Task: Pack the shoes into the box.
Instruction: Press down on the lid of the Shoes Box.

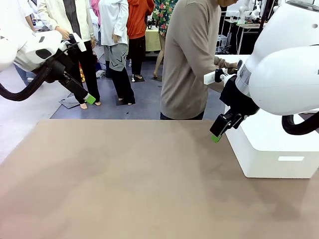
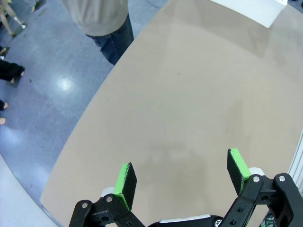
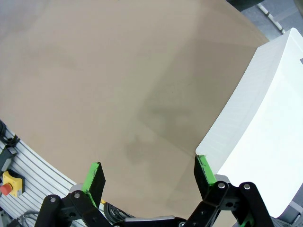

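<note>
While both arms hang above the bare tan bench, left hand spread wide and empty, right hand likewise wide and empty, white block-like box just beside the right hand, person standing at the far edge.

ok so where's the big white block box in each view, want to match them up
Front view: the white box stands at the right edge of the table, by the right gripper.
Left wrist view: its corner sits at the top right, at the far end of the table.
Right wrist view: it fills the right side.
Shared landmark: the tan tabletop.
</note>
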Controlling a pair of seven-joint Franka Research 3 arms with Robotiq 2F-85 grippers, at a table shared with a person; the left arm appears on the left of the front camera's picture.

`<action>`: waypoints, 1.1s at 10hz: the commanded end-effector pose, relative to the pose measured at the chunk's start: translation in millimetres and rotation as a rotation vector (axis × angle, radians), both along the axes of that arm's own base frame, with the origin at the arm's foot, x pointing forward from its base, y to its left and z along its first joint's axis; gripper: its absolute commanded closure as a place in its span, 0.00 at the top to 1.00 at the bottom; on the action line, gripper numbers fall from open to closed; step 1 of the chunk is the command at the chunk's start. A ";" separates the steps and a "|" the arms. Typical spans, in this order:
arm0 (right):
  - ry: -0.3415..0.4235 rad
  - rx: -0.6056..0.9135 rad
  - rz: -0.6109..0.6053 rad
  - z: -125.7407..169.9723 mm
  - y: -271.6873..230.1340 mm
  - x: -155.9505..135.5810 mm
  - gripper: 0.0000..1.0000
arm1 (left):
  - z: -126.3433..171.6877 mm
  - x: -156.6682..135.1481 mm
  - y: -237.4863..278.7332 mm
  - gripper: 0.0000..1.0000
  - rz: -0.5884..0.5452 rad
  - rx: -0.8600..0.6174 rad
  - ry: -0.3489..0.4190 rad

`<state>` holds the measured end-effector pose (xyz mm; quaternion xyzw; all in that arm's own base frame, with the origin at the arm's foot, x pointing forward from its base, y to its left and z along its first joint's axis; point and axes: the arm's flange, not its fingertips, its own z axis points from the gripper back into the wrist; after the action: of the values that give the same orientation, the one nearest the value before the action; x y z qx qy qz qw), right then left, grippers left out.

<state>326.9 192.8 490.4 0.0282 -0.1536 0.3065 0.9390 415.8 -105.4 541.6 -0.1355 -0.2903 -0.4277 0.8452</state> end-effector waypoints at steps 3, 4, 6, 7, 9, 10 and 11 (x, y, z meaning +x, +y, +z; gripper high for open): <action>-0.004 -0.003 -0.004 0.9 -0.8 -0.3 1.00 | 2.2 0.9 0.7 1.00 0.013 0.009 0.000; -0.004 -0.003 -0.004 0.9 -0.8 -0.3 1.00 | 2.2 0.9 0.7 1.00 0.013 0.009 0.000; -0.004 -0.003 -0.004 0.9 -0.8 -0.3 1.00 | 2.2 0.9 0.7 1.00 0.013 0.009 0.000; -0.004 -0.003 -0.004 0.9 -0.8 -0.3 1.00 | 2.2 0.9 0.7 1.00 0.013 0.009 0.000; -0.004 -0.003 -0.004 0.9 -0.8 -0.3 1.00 | 2.2 0.9 0.7 1.00 0.013 0.009 0.000; -0.004 -0.003 -0.004 0.9 -0.8 -0.3 1.00 | 2.2 0.9 0.7 1.00 0.013 0.009 0.000; -0.004 -0.003 -0.004 0.9 -0.8 -0.3 1.00 | 2.2 0.9 0.7 1.00 0.013 0.009 0.000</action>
<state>326.9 192.8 490.4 0.0282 -0.1536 0.3065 0.9390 415.8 -105.4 541.6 -0.1355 -0.2903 -0.4277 0.8452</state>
